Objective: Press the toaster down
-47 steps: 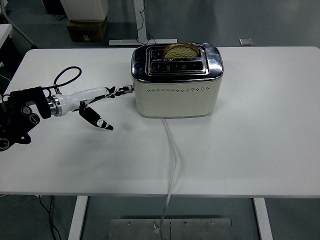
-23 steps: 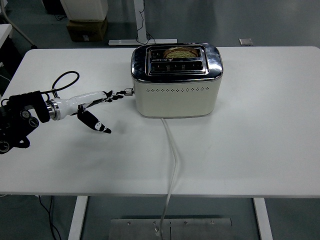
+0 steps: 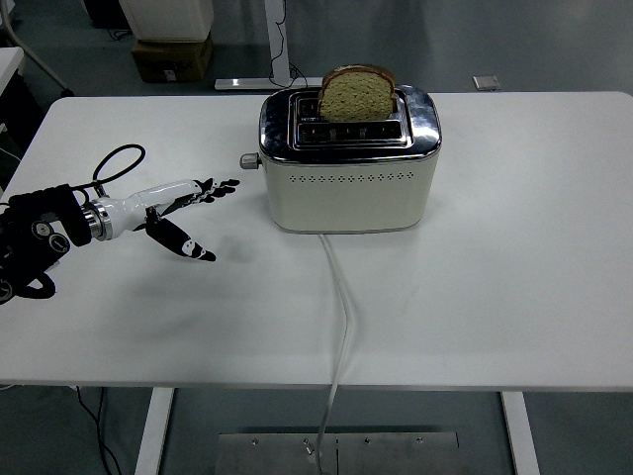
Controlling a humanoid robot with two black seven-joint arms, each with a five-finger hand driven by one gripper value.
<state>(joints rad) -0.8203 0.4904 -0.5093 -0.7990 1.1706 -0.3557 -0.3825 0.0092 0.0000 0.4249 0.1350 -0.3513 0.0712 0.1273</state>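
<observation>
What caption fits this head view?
Cream metal toaster with brown bread slice raised; robot's left hand open beside its lever.

Open white tabletop [image 3: 514, 247] across right and lower frame; blocked centre-top by cream metal toaster [image 3: 348, 178], with white power cord [image 3: 341, 297] trailing down to bottom edge.
</observation>
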